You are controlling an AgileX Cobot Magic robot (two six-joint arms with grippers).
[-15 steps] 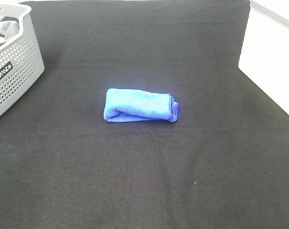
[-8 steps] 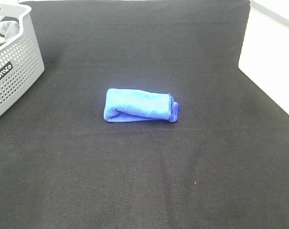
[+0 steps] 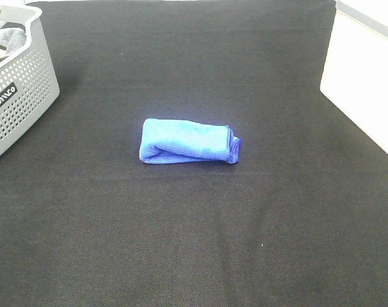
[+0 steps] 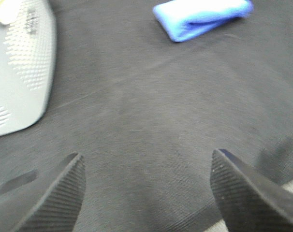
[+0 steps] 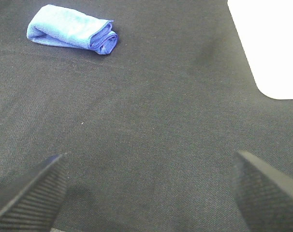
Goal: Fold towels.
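Note:
A blue towel (image 3: 189, 142) lies folded into a small thick bundle in the middle of the black table cloth (image 3: 194, 243). It also shows in the left wrist view (image 4: 202, 18) and in the right wrist view (image 5: 71, 33). Neither arm shows in the exterior high view. My left gripper (image 4: 146, 188) is open and empty, hanging over bare cloth well short of the towel. My right gripper (image 5: 149, 191) is open and empty too, far from the towel.
A grey perforated basket (image 3: 15, 89) with cloth inside stands at the back left; its wall shows in the left wrist view (image 4: 18, 72). The cloth's right edge borders a white surface (image 3: 367, 83), also in the right wrist view (image 5: 267, 43).

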